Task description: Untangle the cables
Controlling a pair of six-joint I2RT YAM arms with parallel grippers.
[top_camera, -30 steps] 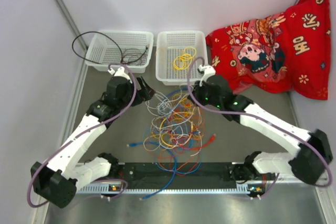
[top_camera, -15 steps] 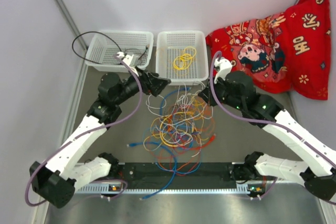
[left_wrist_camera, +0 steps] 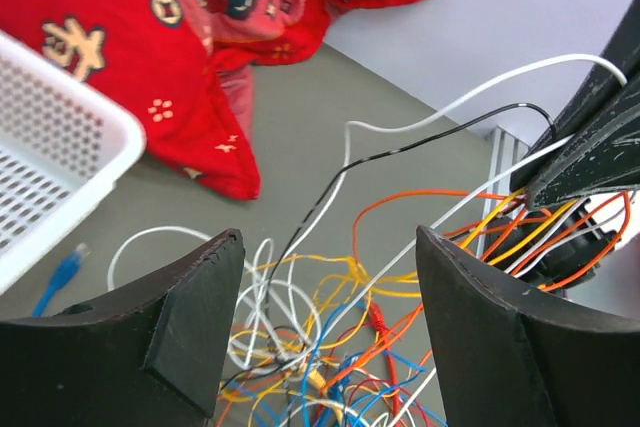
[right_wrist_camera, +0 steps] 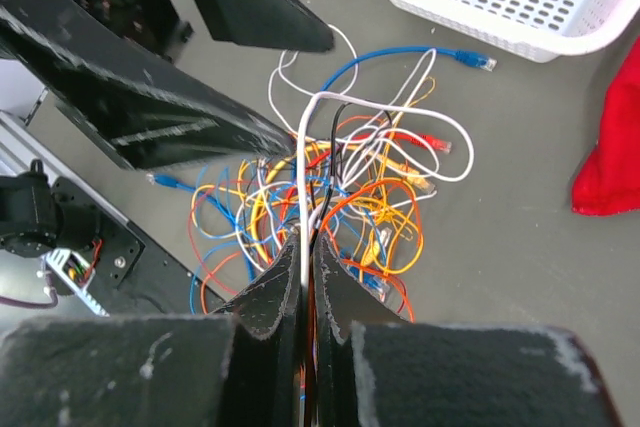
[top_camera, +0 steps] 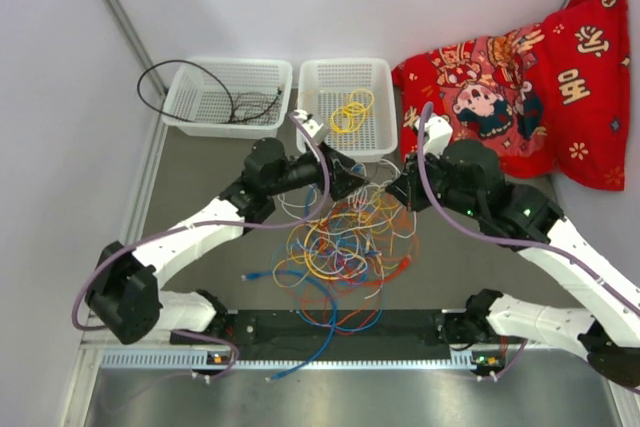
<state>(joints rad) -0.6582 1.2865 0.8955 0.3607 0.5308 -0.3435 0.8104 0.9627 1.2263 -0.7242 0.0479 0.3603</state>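
**On the tabletop (top_camera: 190,172), a knot of cables (top_camera: 340,242) under tension**

Between the two arms the cables lie heaped in thin, springy loops of yellow, orange, blue, white and red. The right claw (right_wrist_camera: 308,247) is pinched tight on a white and a black strand, apparently to lift them clear of the heap. The left claw (left_wrist_camera: 328,247) hangs wide apart and empty just above, probably lining up a second hold. Behind, a perforated white plastic basket (top_camera: 380,87) holds a yellow coil (top_camera: 349,110).
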